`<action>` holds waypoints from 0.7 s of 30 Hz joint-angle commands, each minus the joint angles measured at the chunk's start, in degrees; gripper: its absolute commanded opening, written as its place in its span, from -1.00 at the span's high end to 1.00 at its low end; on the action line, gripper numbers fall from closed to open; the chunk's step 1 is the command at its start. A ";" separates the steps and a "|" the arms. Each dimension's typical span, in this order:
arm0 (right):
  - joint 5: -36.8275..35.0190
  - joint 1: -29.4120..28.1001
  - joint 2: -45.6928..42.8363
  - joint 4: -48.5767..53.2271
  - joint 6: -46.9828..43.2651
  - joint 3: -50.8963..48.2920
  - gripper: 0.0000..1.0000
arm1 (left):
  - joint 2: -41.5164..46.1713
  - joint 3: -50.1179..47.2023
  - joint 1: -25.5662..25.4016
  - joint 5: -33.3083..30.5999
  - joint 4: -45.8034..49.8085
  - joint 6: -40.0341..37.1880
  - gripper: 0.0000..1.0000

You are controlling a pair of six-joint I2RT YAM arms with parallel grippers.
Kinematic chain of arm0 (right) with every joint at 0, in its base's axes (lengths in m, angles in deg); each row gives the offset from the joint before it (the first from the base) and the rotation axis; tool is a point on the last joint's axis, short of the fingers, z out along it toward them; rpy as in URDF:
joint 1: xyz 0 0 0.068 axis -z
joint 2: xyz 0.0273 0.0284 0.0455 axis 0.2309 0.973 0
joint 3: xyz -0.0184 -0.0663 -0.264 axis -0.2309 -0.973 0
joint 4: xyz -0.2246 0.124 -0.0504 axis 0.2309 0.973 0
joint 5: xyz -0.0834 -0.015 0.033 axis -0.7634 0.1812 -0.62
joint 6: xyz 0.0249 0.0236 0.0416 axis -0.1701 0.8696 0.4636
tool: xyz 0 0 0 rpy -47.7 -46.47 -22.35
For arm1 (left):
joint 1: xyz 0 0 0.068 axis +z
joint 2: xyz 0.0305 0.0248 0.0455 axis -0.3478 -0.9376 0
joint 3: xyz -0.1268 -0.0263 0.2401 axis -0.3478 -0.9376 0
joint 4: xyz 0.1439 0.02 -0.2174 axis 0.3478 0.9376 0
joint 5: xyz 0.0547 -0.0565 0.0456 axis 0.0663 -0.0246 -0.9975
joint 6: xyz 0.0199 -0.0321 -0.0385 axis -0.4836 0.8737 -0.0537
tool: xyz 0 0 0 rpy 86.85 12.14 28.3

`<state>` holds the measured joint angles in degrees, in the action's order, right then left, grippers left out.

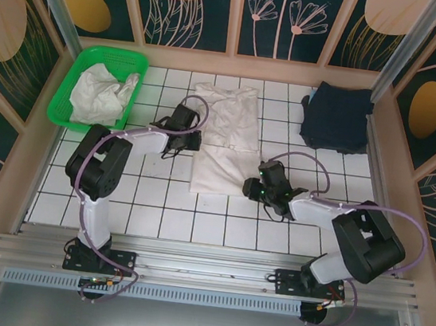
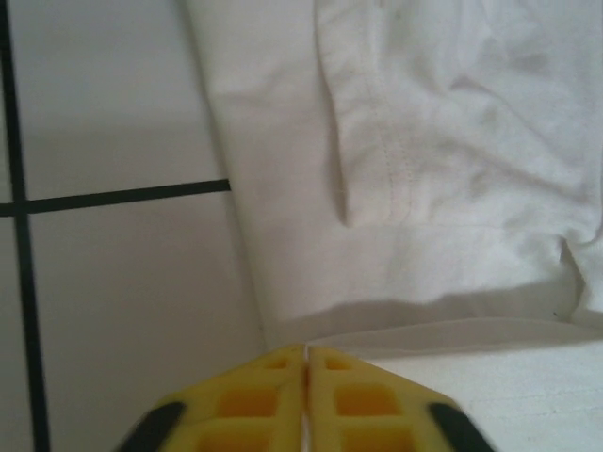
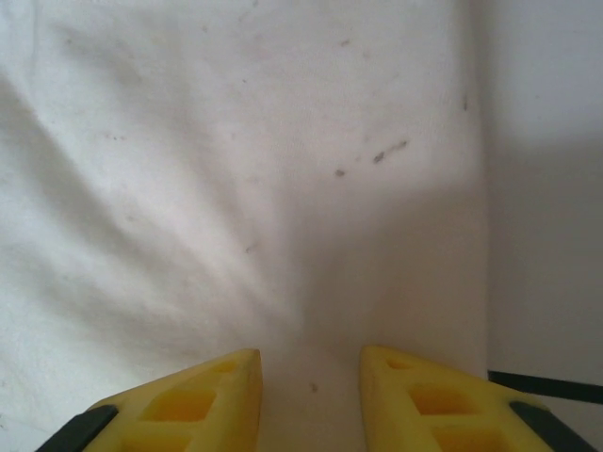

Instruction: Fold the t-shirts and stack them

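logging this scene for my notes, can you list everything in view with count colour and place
flat off-white cotton t-shirt: one, off-white, spread at the middle of the table between the arms
crumpled off-white cloth: count unclear, off-white, bunched inside the basket
folded dark navy t-shirt: one pile, dark navy, far right corner
green plastic mesh basket: one, green, far left corner
white tiled table: one, white with dark grout lines, under everything
left arm: one, black and white, yellow jaws shut at the flat shirt's left edge
right arm: one, black and white, yellow jaws open over the flat shirt's near right part
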<state>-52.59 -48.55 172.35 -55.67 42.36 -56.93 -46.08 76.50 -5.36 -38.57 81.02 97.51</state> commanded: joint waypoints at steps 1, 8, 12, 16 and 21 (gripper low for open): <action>-0.53 0.88 -3.36 3.32 -1.48 1.12 0.33 | -0.79 3.22 0.67 -1.64 2.99 -0.29 0.47; 0.18 3.56 -0.94 3.12 -4.57 9.36 0.26 | 7.14 -2.62 0.55 1.72 -0.45 1.37 0.21; -1.34 5.86 8.25 5.19 -6.26 17.31 0.32 | 12.49 -10.96 -3.74 5.85 -6.83 3.31 0.19; -0.42 8.01 16.69 5.23 -6.72 23.07 0.41 | 12.98 -18.51 -6.76 9.02 -10.76 5.17 0.19; -1.19 9.99 23.61 7.78 -6.62 28.53 0.46 | 16.00 -28.86 -6.64 4.04 -12.38 6.07 0.27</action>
<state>-52.66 -39.39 194.30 -50.79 36.70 -31.20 -32.22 50.97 -12.84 -32.36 69.83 101.97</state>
